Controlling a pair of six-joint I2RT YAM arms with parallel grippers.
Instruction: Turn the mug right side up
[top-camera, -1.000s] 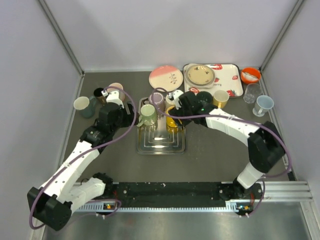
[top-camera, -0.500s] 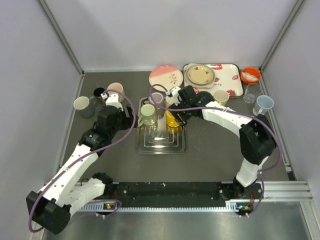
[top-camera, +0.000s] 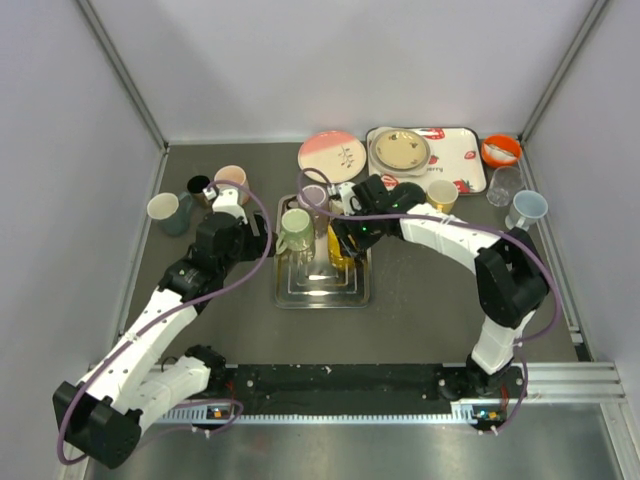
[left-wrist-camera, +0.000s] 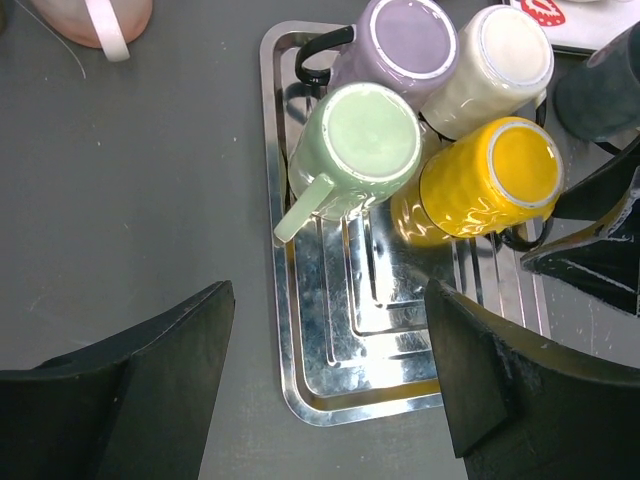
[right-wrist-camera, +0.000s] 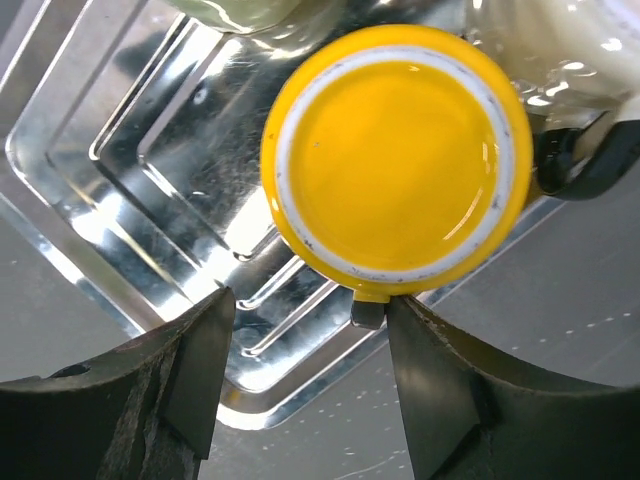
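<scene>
Right gripper: jaws apart above the yellow mug, not clamped; left gripper: jaws apart, holding nothing. The yellow mug stands inverted, base up, long axis vertical, centre-right in the steel tray, which also holds a green mug, a purple mug and a cream mug, all inverted. Lettering on the white tray, upper right, is too small to read.

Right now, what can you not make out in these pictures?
Top view: yellow mug mostly hidden under the right arm.
Right wrist view: cream mug cut off by the top edge.
Left wrist view: pink mug cut by the top edge; right fingers by the right edge.
</scene>
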